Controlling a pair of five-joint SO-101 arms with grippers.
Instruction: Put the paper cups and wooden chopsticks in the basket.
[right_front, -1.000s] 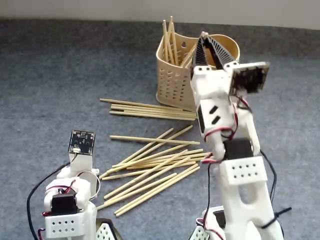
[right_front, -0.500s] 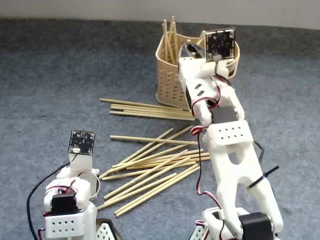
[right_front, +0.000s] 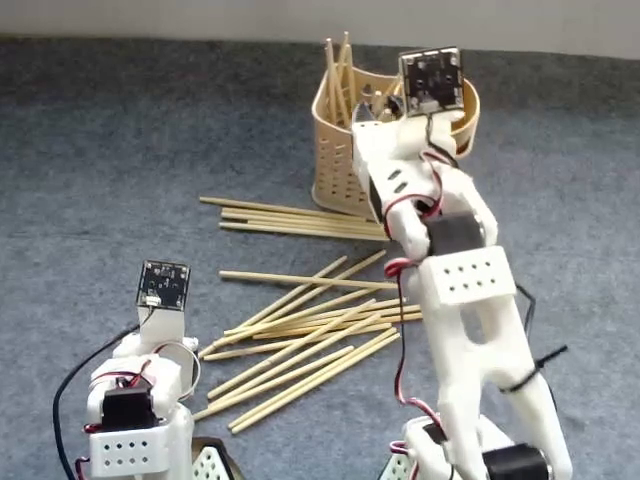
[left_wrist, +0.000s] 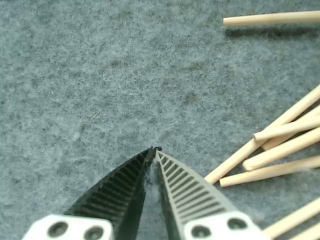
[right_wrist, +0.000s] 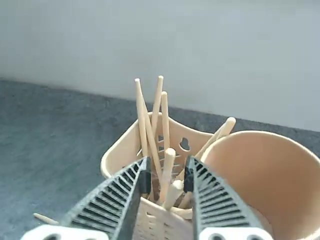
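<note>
A: High view?
B: Basket (right_front: 345, 170) sat at 12 o'clock on the carpet (right_front: 120, 150). Cup (right_front: 470, 112) was inside it on the 3 o'clock side, with standing chopsticks (right_front: 335, 80) at its 11. Loose chopsticks (right_front: 320, 325) fanned out at the basket's 6 o'clock. Right gripper (right_front: 368, 112) hung over the basket mouth.
A: Left wrist?
B: Left gripper (left_wrist: 154, 150) had its fingers pressed together, holding nothing, over bare carpet. Nearest stick ends (left_wrist: 280, 125) lay near one finger, not touching.
A: Right wrist?
B: Right gripper (right_wrist: 166, 162) fingers were a narrow gap apart and empty. Two stick ends showed through the gap, standing in the basket beyond the tips, apart from both.
A: Handling?
B: Light, stiff and smooth, so likely to roll and pivot. I'd pinch one edge stick crosswise near mid-length.
</note>
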